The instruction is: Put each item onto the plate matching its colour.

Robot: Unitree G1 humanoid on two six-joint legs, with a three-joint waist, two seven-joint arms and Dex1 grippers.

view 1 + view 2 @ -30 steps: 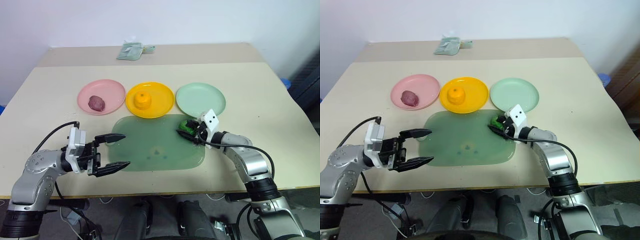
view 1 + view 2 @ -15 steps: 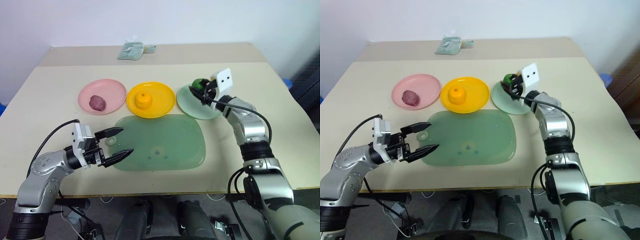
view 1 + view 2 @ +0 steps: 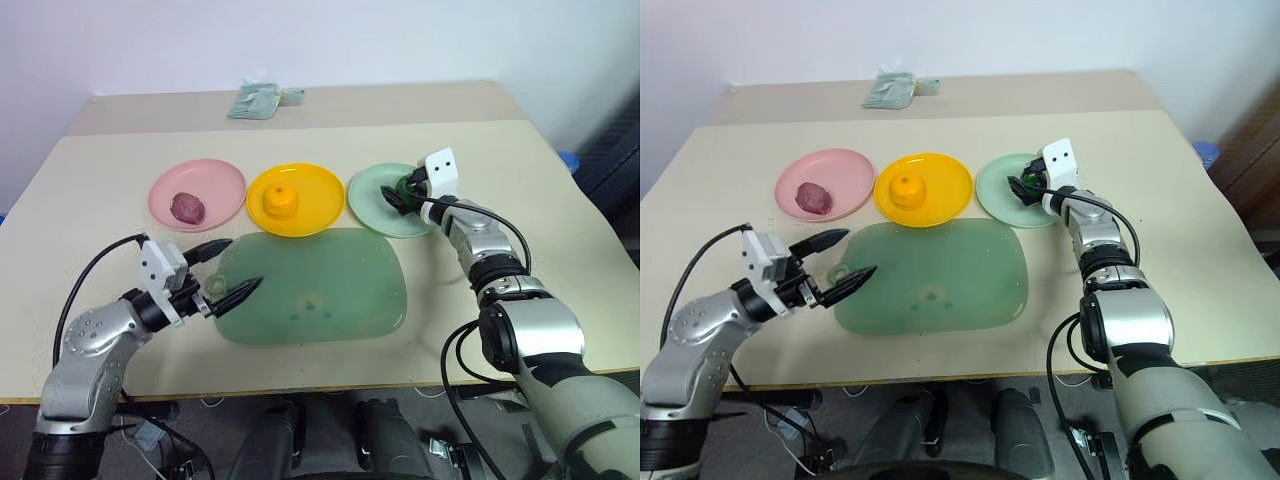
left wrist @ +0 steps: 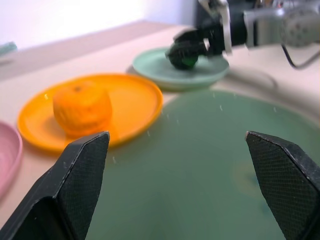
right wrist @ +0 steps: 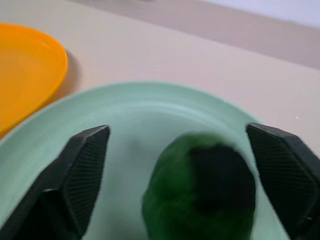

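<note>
A second ago the right gripper point(image 3: 1025, 186) was low over the far right corner of the green mat point(image 3: 330, 290), clamped on the green-and-black ball point(image 5: 200, 192); now it reaches out over the mint plate point(image 3: 372, 205), its fingers spread wide apart, and the ball sits on that plate between them, free of both. The left gripper point(image 3: 225, 268) has swung from pointing across the mat's near left edge to pointing more toward the middle of the table, and its fingers stand open as before, holding nothing. The ball is roundish with a black patch on its upper side; from the right wrist it looks a little taller than wide, but no clear long axis can be told. The orange fruit point(image 3: 282, 201) sits upright in the middle of the yellow plate point(image 3: 325, 195), and the dark red lump point(image 3: 187, 207) lies on the pink plate point(image 3: 222, 180), its longer side running roughly across the table. The three plates stand in a row just beyond the mat, the yellow one touching or nearly touching the mat's far edge. The ball rests toward the right of its plate, near the rim. The table point(image 3: 90, 190) has open room to the left and right of the plates, and a small packet point(image 3: 251, 101) lies far back near the wall.
</note>
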